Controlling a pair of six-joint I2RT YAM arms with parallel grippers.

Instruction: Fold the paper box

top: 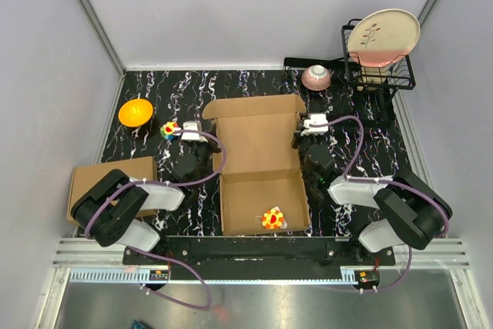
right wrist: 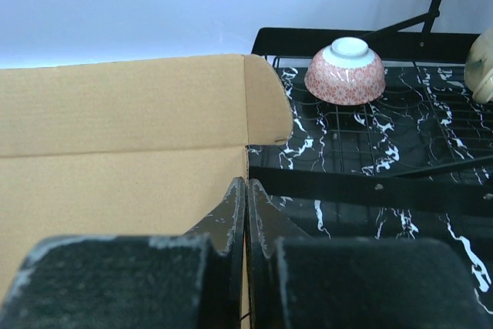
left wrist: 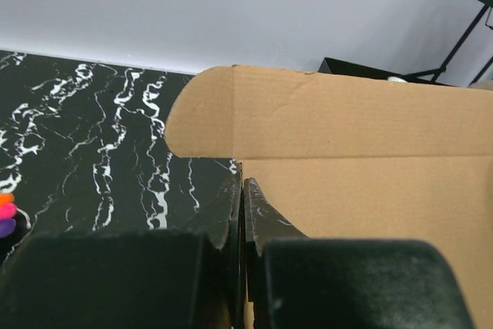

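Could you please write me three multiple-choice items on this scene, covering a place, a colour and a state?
1. Where is the patterned bowl? A. at the near edge B. on the wire rack's lower shelf C. between the arm bases
2. What colour is the far-left bowl? A. orange B. blue C. white
3. How are the left tool and right tool? A. both open B. one open C. each shut on a paper box side wall
Answers: B, it sits on the rack's lower shelf; A, plainly orange; C, each wrist view shows cardboard clamped.
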